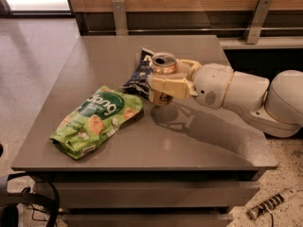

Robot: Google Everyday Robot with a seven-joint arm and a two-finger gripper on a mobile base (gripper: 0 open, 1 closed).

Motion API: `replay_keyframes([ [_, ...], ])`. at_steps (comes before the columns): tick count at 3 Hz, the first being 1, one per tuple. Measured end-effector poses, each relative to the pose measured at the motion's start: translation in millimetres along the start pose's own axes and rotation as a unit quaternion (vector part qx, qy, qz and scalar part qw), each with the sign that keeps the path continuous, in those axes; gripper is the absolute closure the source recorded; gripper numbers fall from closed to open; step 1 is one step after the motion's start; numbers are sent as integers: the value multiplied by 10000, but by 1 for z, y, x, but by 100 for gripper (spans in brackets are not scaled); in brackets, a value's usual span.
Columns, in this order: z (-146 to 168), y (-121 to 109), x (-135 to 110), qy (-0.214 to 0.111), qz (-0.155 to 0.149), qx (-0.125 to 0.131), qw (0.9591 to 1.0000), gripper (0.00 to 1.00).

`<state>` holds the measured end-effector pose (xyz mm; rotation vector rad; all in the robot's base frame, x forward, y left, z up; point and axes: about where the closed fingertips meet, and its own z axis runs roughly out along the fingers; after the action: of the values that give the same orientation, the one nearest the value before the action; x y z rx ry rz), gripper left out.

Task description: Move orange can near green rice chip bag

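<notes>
The end effector (pixel 164 77) was over the middle of the grey worktop (pixel 208 150), reaching in from the right edge on a thick white arm (pixel 246 94). Its two cream-coloured fingers (pixel 168 85) were clamped on the orange can (pixel 163 64), one across the side facing the near edge and the other on the side facing the far edge. The can stood upright in the grip, with its silver top and opening showing above the fingers and a strip of its copper body with a dark mark showing below the nearer finger. A dark shadow (pixel 170 116) of the can and the end effector lay on the worktop just below them, toward the near edge. Whether the base of the can touched the surface could not be told.

The green rice chip bag (pixel 97 119) lay flat and crinkled toward the near left corner. Its dark green round patch with white letters pointed to the centre of the worktop, and its bottom end was close to the left edge. The can was near the bag's upper right end but clear of it, with a gap of bare worktop between them.

A smaller dark blue chip bag (pixel 139 74) lay just behind the can on the side of the far left corner, partly hidden by the can and the nearer finger.

On the floor past the near right corner lay a power strip (pixel 271 205).
</notes>
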<state>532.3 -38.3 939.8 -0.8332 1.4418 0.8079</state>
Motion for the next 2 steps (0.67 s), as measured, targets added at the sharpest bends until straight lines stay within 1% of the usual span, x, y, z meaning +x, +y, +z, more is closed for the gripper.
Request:
replay_keyframes([
  [1, -6, 19, 5, 126, 10, 148, 9998, 100],
  [2, -15, 36, 18, 241, 71, 369, 9990, 100],
])
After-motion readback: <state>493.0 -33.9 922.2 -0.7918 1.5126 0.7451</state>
